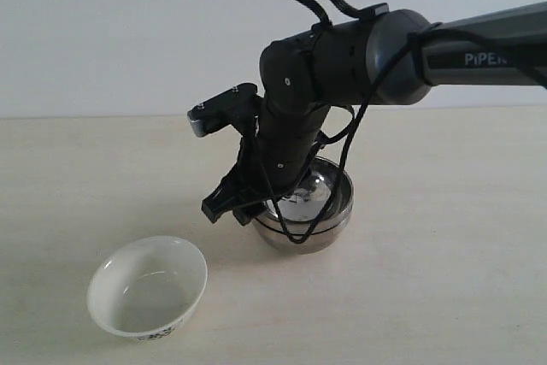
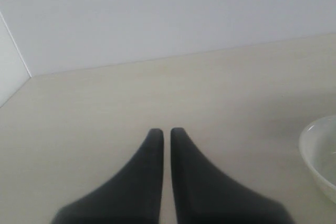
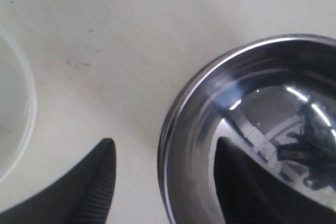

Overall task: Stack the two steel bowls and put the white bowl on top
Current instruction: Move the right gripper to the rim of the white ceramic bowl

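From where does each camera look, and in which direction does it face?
Exterior view: off the arms, facing the pale table and wall; shows the right gripper at the shiny round steel bowl.
Left wrist view: on the left arm, looking along the table; shows the shut left gripper.
Right wrist view: looking down; open right gripper straddles that bowl's rim.
Shared: all three show the glossy white ceramic bowl.

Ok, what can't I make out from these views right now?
Whether the shiny round steel bowl holds its twin nested: exterior view, the right arm covers it; right wrist view crops it.
Glossy white ceramic bowl: both wrist views cut it at an edge.
Left arm: outside the exterior view.
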Controlling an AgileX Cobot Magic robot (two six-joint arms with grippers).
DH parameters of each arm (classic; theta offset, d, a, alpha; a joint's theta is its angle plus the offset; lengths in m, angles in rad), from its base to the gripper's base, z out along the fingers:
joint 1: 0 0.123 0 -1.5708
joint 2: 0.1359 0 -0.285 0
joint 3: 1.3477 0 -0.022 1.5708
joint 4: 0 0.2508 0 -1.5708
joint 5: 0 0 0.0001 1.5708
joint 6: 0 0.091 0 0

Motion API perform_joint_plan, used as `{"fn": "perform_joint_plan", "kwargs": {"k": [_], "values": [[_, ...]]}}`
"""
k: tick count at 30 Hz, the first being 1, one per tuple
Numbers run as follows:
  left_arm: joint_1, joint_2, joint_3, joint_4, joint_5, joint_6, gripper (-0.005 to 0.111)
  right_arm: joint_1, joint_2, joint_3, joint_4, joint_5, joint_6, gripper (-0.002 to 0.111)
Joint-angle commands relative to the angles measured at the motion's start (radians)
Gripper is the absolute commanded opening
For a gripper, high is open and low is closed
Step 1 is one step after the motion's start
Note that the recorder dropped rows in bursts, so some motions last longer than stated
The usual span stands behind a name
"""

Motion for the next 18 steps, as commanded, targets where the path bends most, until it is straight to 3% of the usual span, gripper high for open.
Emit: {"fn": "perform_joint_plan", "kwargs": {"k": [1, 6, 14, 18], "values": [[0.000, -0.004, 0.003, -0.007, -0.006, -0.010, 0.004, -0.002, -0.074, 0.004, -0.001, -0.004, -0.001, 0.050], [0.000, -0.004, 0.003, -0.007, -0.006, -0.010, 0.004, 0.015, -0.147, 0.004, 0.063, -0.003, -0.029, 0.050], [0.000, -0.004, 0.003, -0.007, -0.006, -0.010, 0.004, 0.155, -0.141, 0.004, 0.093, -0.048, -0.074, 0.050], [0.000, -0.004, 0.003, -0.007, -0.006, -0.010, 0.004, 0.179, -0.101, 0.004, 0.091, -0.099, -0.071, 0.050]]}}
